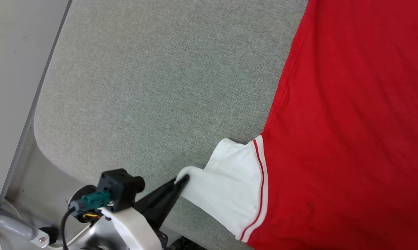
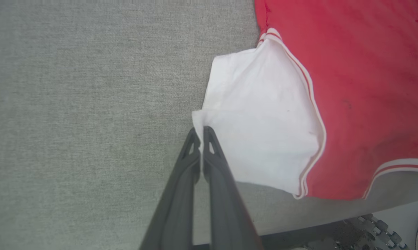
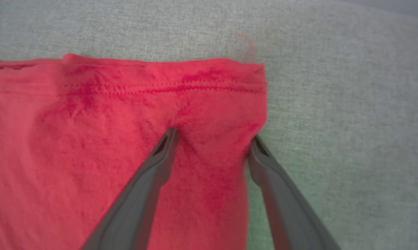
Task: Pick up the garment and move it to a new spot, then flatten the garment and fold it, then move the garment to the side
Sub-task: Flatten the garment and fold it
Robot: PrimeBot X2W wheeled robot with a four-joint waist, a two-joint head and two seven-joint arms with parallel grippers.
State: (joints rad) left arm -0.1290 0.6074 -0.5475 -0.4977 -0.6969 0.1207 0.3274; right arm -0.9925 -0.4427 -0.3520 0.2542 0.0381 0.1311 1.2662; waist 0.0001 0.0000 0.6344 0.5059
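The shirt [image 1: 333, 121] lies on the worktop [image 1: 143, 86] toward 3 o'clock in the head view, with your left end effector [image 1: 181, 182] pinched shut on the corner of the white sleeve [image 1: 229, 180]. Draw that corner low toward 8 o'clock. First, though, close your right end effector [image 3: 214, 137], which stands wide open and empty astride the red hem corner [image 3: 250, 74], to anchor the cloth.

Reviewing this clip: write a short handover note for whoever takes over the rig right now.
Left gripper: shut on the corner of the white sleeve.
Right gripper: open, fingers straddling a hem corner, not clamped.
Garment: lies spread on the grey surface, with the sleeve pulled out to the side.
Done: it appears to be laid out in its spot.
Left: finish flattening, fold it, move it aside.
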